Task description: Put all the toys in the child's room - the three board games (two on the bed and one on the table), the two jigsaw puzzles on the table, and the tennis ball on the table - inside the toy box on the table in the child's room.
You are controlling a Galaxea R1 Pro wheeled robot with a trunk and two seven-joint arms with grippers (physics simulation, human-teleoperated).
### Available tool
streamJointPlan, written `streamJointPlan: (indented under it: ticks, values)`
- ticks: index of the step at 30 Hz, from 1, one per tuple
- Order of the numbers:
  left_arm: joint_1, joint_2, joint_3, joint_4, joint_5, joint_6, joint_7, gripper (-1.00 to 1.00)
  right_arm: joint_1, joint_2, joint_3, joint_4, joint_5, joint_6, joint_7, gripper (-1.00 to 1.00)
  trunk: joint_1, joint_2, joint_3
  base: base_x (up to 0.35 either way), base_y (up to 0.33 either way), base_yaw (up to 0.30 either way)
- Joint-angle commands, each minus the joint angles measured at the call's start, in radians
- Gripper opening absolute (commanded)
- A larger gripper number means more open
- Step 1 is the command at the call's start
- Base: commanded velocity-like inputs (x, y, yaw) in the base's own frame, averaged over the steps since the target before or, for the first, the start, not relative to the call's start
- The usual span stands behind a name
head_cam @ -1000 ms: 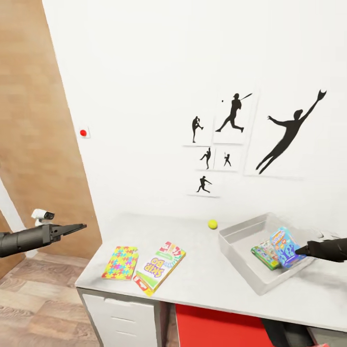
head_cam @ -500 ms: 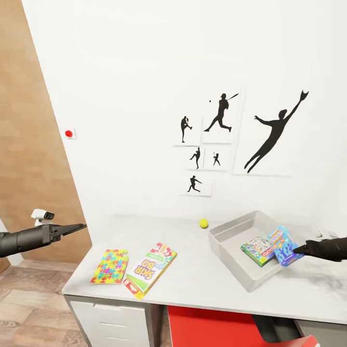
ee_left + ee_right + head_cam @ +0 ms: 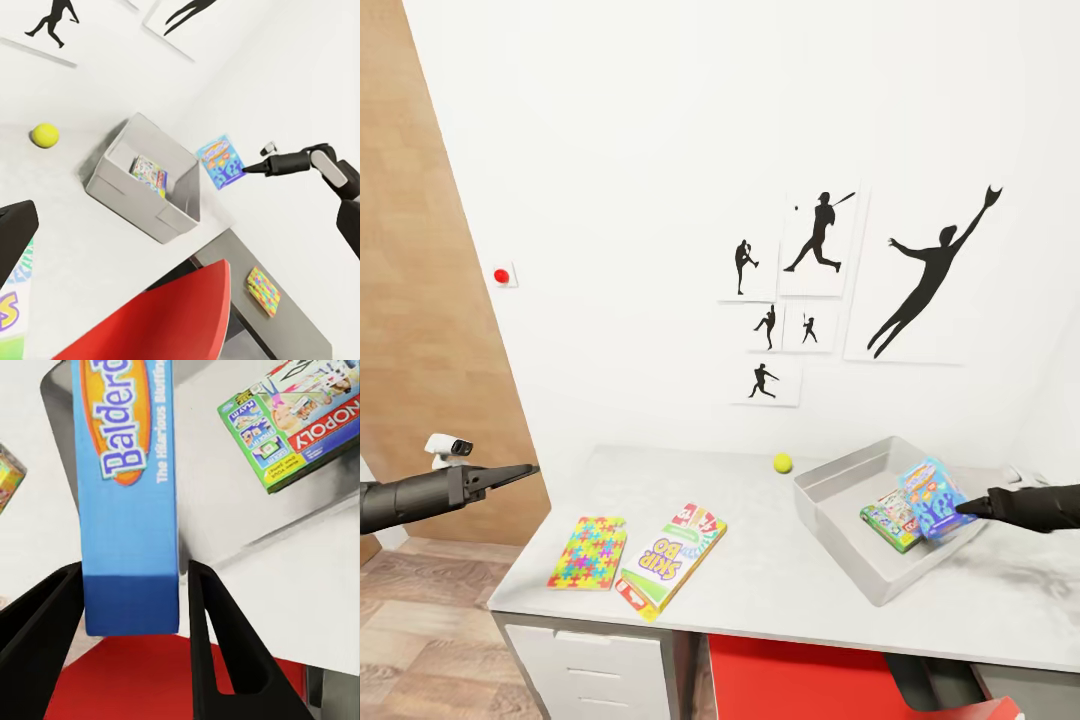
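My right gripper point(image 3: 963, 508) is shut on a blue board game point(image 3: 932, 497), holding it tilted in the air over the right side of the pale grey toy box point(image 3: 838, 548). In the right wrist view this blue game point(image 3: 127, 495) sits between both fingers. A green-edged board game point(image 3: 890, 522) lies inside the box. On the table point(image 3: 760, 520) lie a jigsaw puzzle point(image 3: 588, 552), a white board game point(image 3: 669, 557) and the tennis ball point(image 3: 783, 462). A second jigsaw puzzle point(image 3: 264, 291) rests on the lower cabinet. My left gripper point(image 3: 525, 469) hangs open left of the table, holding nothing.
A red chair point(image 3: 800, 680) is tucked under the table beside white drawers point(image 3: 590, 670). A brown wooden panel point(image 3: 420, 300) stands at the left, past my left arm. The white wall behind the table carries black baseball silhouettes point(image 3: 920, 280).
The right gripper has carried the blue board game up and further over the toy box. The whole view shifted right a second ago. The left arm has not moved.
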Motion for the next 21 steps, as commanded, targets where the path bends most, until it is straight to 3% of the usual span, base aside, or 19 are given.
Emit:
streamJointPlan:
  ticks: [1, 8, 12, 14, 21]
  values:
    - [0.0, 0.0, 0.0, 0.0, -0.001, 0.011, -0.004, 1.0, -0.001, -0.001, -0.007, 0.0, 0.004, 0.001, 0.009, -1.0, 0.0, -0.001, -0.001, 0.0, 0.0, 0.0]
    - [0.0, 0.001, 0.001, 0.0, -0.001, 0.011, -0.004, 1.0, -0.002, -0.006, -0.098, 0.0, -0.001, 0.001, 0.027, -1.0, 0.0, -0.001, -0.001, 0.0, 0.0, 0.0]
    - [0.0, 0.001, 0.001, 0.0, -0.001, 0.011, -0.004, 1.0, -0.002, -0.013, -0.182, -0.002, 0.002, 0.001, 0.14, -1.0, 0.0, -0.001, -0.001, 0.0, 0.0, -0.004]
    - [0.0, 0.0, 0.0, 0.0, -0.001, 0.011, -0.004, 1.0, -0.002, -0.014, -0.198, -0.003, 0.008, 0.001, 0.196, -1.0, 0.0, -0.001, -0.001, 0.0, 0.0, -0.078]
    - [0.0, 0.0, 0.0, 0.0, -0.001, 0.011, -0.004, 1.0, -0.001, -0.009, -0.208, -0.002, 0.013, 0.001, 0.235, -1.0, 0.0, -0.001, -0.001, 0.0, 0.0, -0.217]
